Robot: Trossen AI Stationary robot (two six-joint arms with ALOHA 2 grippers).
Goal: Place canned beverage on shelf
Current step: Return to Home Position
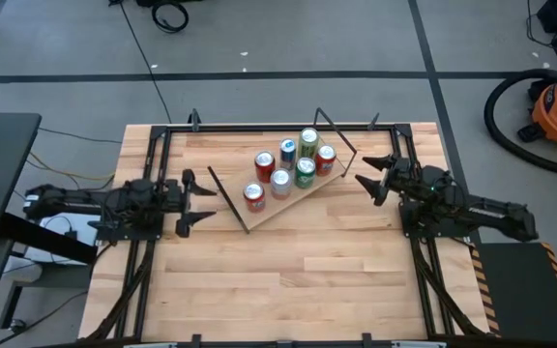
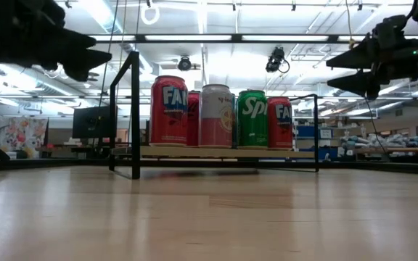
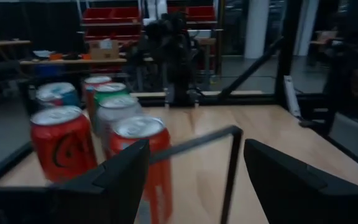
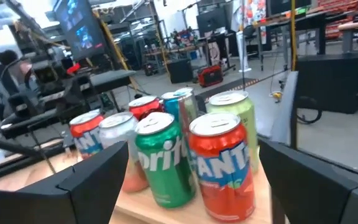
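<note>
Seven cans (image 1: 280,180) top the shelf (image 1: 298,195); left claw (image 1: 211,201), right claw (image 1: 361,169) open.

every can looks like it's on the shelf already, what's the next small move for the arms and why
Probably pull both arms back toward rest. All seven cans stand upright on the shelf, and the left gripper and right gripper hang open and empty, clear of its ends, so nothing looks left to grasp.
</note>
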